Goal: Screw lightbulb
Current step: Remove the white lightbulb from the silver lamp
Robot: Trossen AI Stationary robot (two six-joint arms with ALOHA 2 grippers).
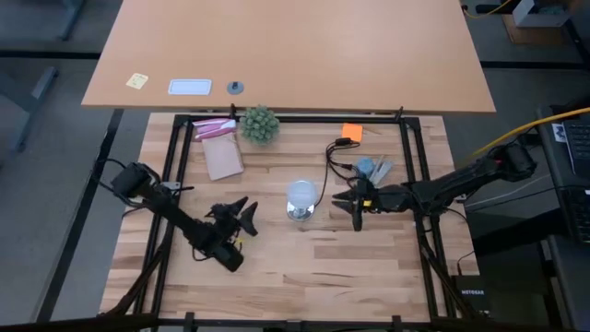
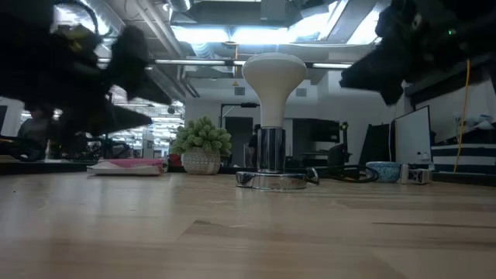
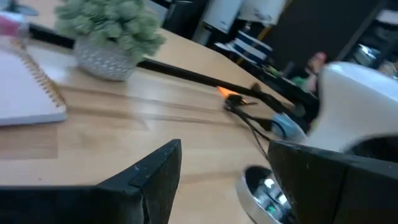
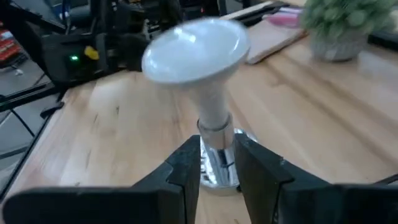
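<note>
Only legible text was "NETGEAR" on a black box [image 1: 473,291] off the table's edge, behind the right gripper [image 1: 356,205]; sticky notes, card unreadable.

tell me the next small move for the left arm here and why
Probably ease the left gripper toward the lightbulb so its open fingers straddle the white globe. The bulb stands upright in the socket disc, neither gripper is touching the globe, and the right gripper sits raised to one side of the base, seemingly placed to steady it while the left one turns.
</note>
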